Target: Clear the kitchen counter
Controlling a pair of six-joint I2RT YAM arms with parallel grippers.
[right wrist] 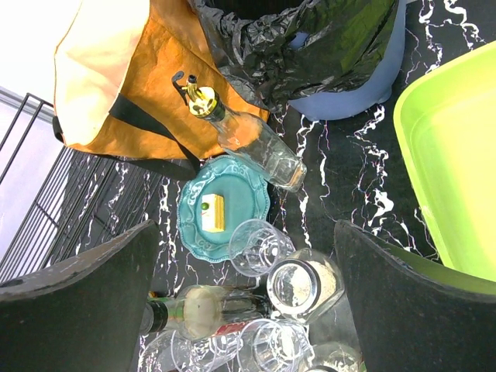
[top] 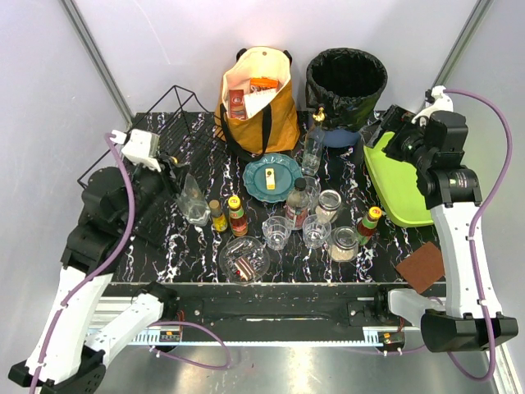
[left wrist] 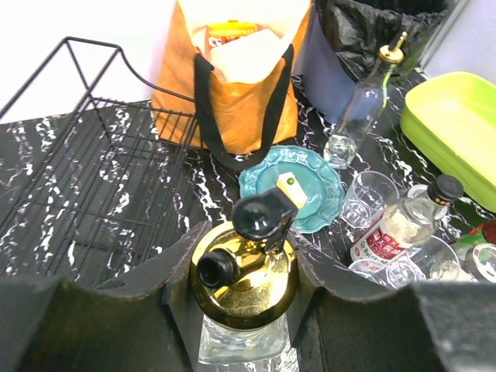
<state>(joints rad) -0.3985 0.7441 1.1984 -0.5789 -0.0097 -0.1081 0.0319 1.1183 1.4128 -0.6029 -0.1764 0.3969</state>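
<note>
Left pincer (left wrist: 246,260) sits closest, its jaws clamped on the sides of an upright gold-capped bottle (left wrist: 246,291) over the left part of the black veined surface (top: 156,246), just beside the wire rack (left wrist: 85,178). Right pincer (right wrist: 246,240) hangs with jaws wide apart and nothing between them, above the far right, near the green tray (right wrist: 457,170). That surface spans the width in front of both arms, carrying a teal plate (top: 272,176), glasses (top: 276,232) and jars (top: 343,244) mid-way, with an orange bag (top: 256,103) and a bin (top: 346,82) at its far edge.
</note>
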